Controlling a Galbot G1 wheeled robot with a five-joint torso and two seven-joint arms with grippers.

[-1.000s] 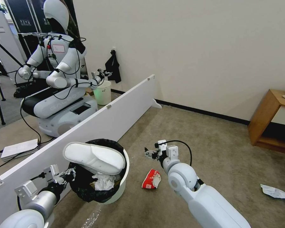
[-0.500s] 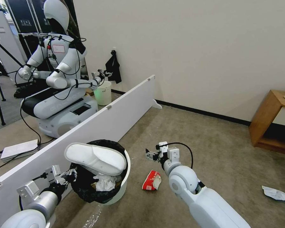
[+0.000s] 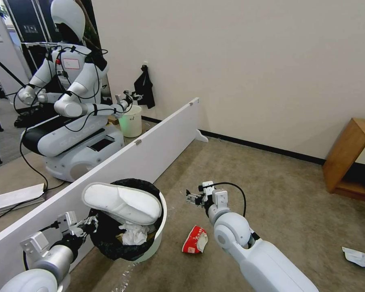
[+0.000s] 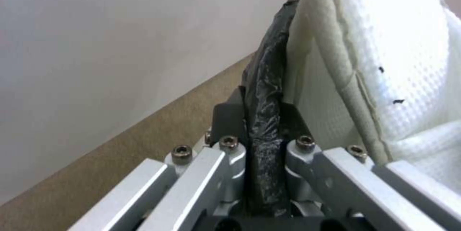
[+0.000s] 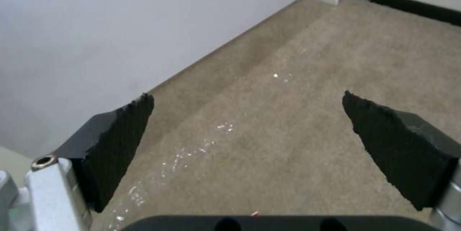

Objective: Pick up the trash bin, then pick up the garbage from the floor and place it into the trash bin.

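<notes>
Left gripper (image 3: pixel 89 224) sits low at the near left, clamped on the rim of the trash bin (image 3: pixel 157 240). In the left wrist view the gripper (image 4: pixel 262 116) has both black pads pressed together on a fold of the crinkled black liner (image 4: pixel 265 90) at the bin edge, with nothing but plastic between them. The bin is tilted, its mouth turned toward the camera, close beside the long white partition board (image 3: pixel 150 152) that runs from near left to far centre.

Bin contents: a white slipper (image 3: pixel 121 201) lies across the mouth, upper side up, overhanging the liner; its waffle-textured fabric (image 4: pixel 398 62) lies right beside the clamped rim in the left wrist view. Crumpled white tissue (image 3: pixel 133 233) sits below it inside the bag.

Right gripper (image 3: pixel 192 197) is held out above the carpet (image 3: pixel 271 194), centre of the scene, pads spread wide with nothing between them. In the right wrist view the gripper (image 5: pixel 247 130) has its two black pads well apart over bare carpet with scattered white flecks (image 5: pixel 192 152).

Garbage on the floor: a red-white snack packet (image 3: pixel 195 239) lies just right of the bin and near the right forearm; a crumpled white paper scrap (image 3: pixel 360 257) lies at the near right edge, well apart from both grippers.
</notes>
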